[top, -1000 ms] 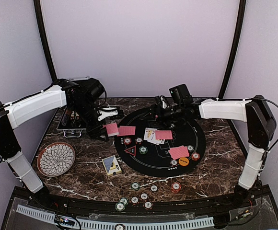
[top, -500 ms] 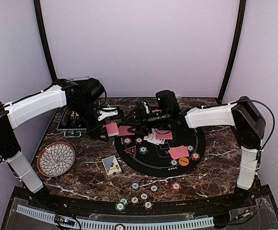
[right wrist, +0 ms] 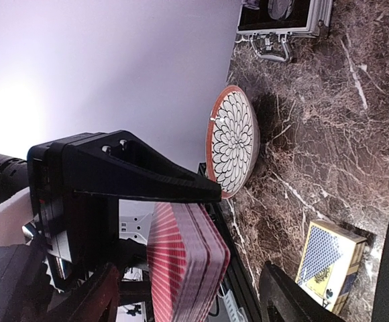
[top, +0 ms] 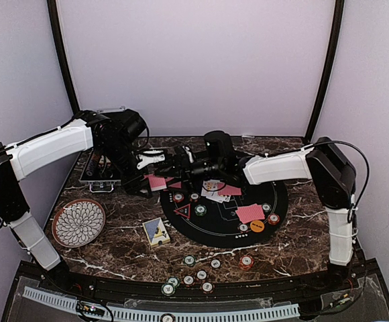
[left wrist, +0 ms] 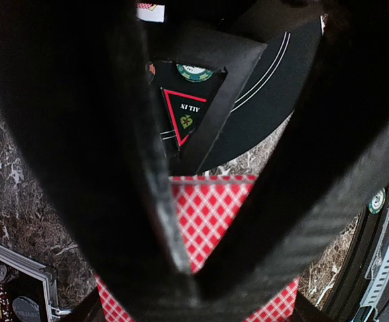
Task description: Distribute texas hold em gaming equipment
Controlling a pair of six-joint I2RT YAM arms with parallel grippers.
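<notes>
The right gripper (right wrist: 188,275) stands with jaws apart on either side of the deck of red-backed cards (right wrist: 181,248), just off the far-left edge of the black mat (top: 275,201). Whether a pad touches a card I cannot tell. The left gripper (top: 146,181) is clamped on that deck and presents it. The step looks like dealing. The next move calls for pinching off one card only and carrying it onto the mat, near the dealt cards (top: 250,213).
</notes>
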